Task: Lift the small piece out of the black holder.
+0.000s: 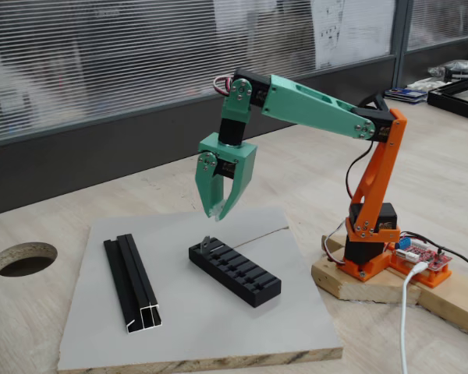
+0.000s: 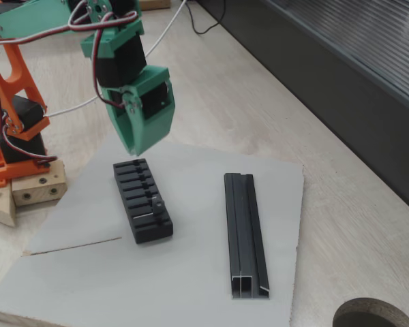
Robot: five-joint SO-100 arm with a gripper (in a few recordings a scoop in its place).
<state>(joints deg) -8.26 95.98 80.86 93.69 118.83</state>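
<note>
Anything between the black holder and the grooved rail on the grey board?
Nothing. Both fixed views show bare grey board between the black holder and the grooved rail.

Green arm (image 1: pixel 312 103) — orange base (image 1: pixel 372 210)

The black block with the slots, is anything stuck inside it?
Yes. A small grey metal piece stands in a slot near one end of the black holder, poking above its top. Its lower part is hidden inside the slot. The other slots look empty.
</note>
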